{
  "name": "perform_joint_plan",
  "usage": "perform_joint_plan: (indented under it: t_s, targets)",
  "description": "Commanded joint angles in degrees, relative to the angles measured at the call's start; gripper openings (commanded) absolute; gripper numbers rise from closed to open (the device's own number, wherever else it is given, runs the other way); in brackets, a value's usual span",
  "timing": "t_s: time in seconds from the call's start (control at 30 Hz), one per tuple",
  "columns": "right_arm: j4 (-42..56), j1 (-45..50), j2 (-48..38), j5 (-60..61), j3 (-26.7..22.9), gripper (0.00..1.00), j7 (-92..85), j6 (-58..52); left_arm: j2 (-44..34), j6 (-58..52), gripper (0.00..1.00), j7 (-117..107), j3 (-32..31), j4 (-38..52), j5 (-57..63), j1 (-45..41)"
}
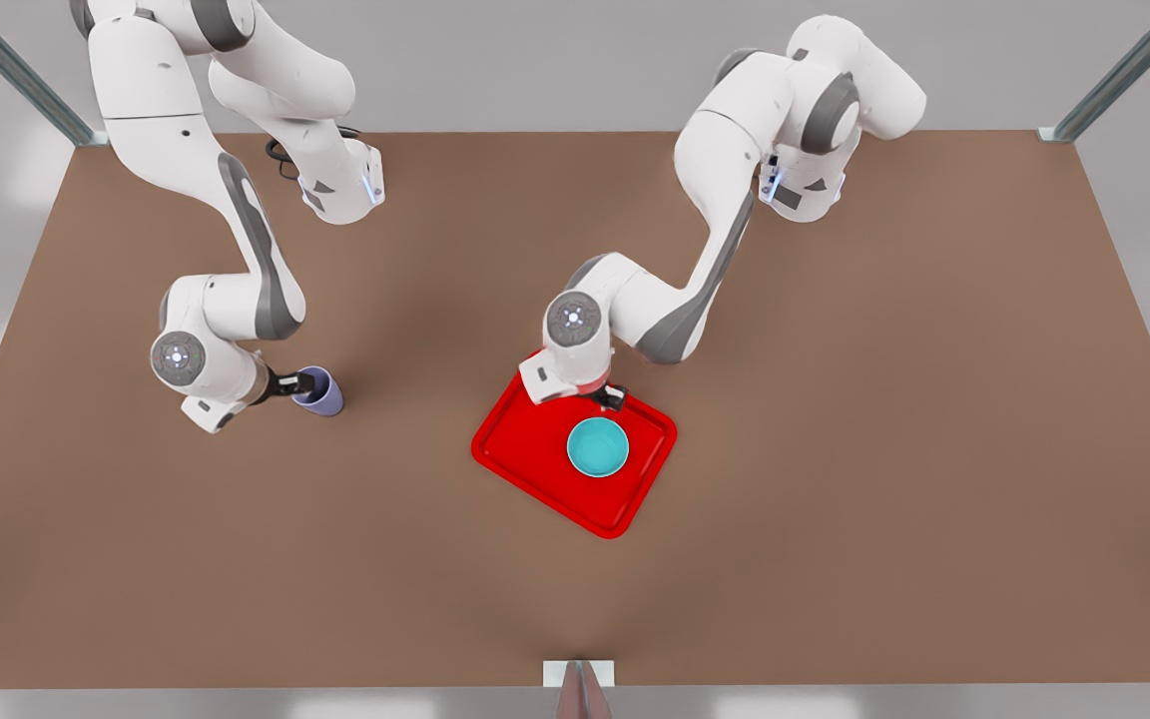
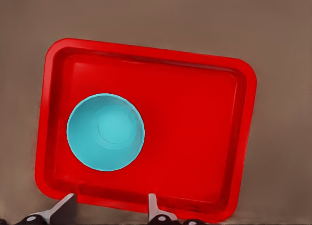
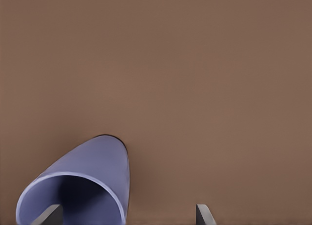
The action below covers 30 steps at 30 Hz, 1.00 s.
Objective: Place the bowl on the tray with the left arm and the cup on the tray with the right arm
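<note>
Bowl [image 1: 598,446] sits on the tray [image 1: 525,459], my left gripper [image 1: 613,399] open just beside it. My right gripper [image 1: 297,385], spread, straddles the cup's [image 1: 319,390] rim on the surface, well apart from the tray; next I'd say clamp and carry.

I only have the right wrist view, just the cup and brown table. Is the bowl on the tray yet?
Observer: Yes, the bowl sits on the tray.
Operator: Where's the left gripper?
Observer: The left gripper hangs open over the tray's edge, apart from the bowl.
Operator: Which side of the tray is my cup?
Observer: The cup is on the table off the tray, toward the front view's left, right gripper open at it.
</note>
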Motion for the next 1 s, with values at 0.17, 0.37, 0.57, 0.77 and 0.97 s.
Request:
perform_joint_plan:
  t_s: [0.17,0.37,0.57,0.77,0.97]
  targets:
    - [-0.44,-0.07,0.98,0.0,0.0,1.0,-0.09,0.0,-29.1,-15.4,1.0,6.83,-0.54,-10.5,6.36,26.26]
    - [-0.27,0.02,2.39,0.0,0.0,1.0,-0.09,0.18,-38.7,-17.77,1.0,16.59,-10.21,-19.92,6.45,49.83]
    - [0.08,0.1,3.97,0.09,0.0,0.84,0.0,0.44,-37.91,-18.03,1.0,14.13,-10.91,-19.57,8.74,48.87]
    - [1.23,0.28,5.02,0.26,0.0,0.25,0.18,0.18,-38.44,-17.07,1.0,13.95,-11.09,-17.73,8.83,49.13]
    - [1.32,0.81,5.29,0.26,0.0,0.21,0.53,0.35,-38.0,-14.34,1.0,13.78,-11.18,-17.64,8.83,48.87]
